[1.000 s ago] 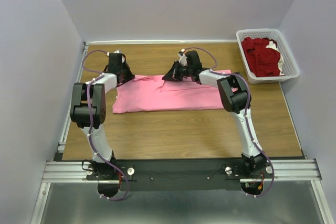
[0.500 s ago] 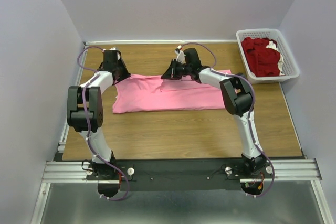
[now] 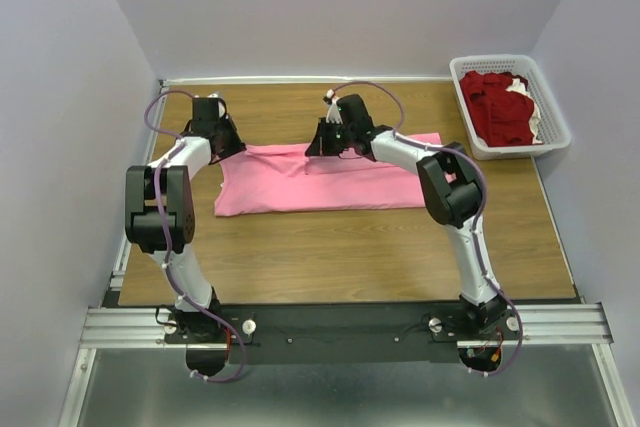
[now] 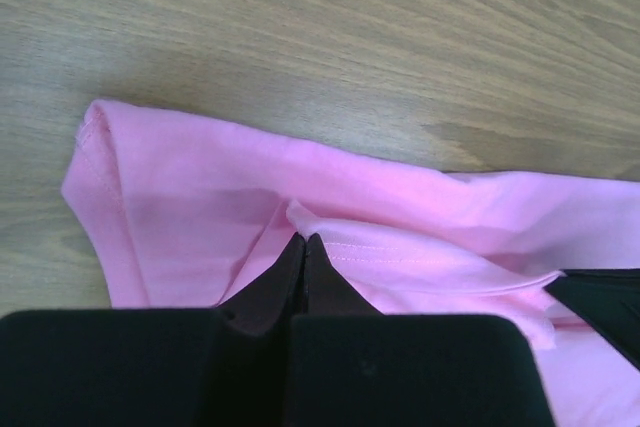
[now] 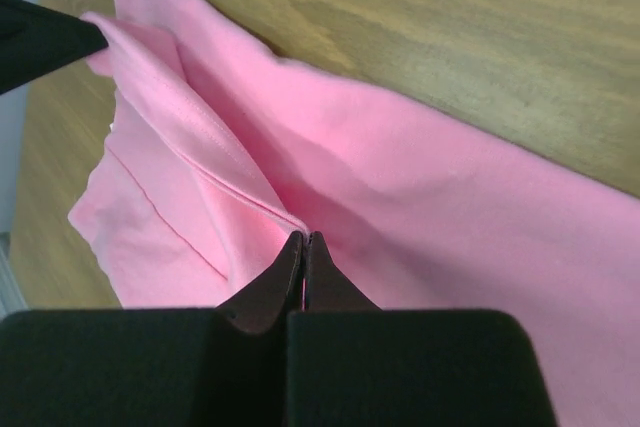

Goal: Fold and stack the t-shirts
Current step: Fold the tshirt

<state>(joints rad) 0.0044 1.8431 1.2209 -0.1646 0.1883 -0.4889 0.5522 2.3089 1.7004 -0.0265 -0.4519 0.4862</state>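
Note:
The bright pink t-shirt (image 3: 330, 182) lies partly folded across the middle of the table. My left gripper (image 3: 234, 145) is at its far left corner, shut on a fold of pink cloth (image 4: 200, 207) near a hem, as the left wrist view shows (image 4: 303, 238). My right gripper (image 3: 315, 148) is at the middle of the shirt's far edge, shut on a hemmed fold (image 5: 200, 137), as the right wrist view shows (image 5: 303, 235). The dark red t-shirts (image 3: 500, 107) lie heaped in the white basket (image 3: 458, 69) at the far right.
The basket stands against the right wall at the back. Walls close in the table on the left, back and right. Bare wood (image 3: 350, 257) lies between the shirt and the arm bases. The other arm's fingers (image 4: 600, 297) show in the left wrist view.
Both grippers have risen a little, still shut on the pink cloth. The shirt's far edge has shifted slightly with them.

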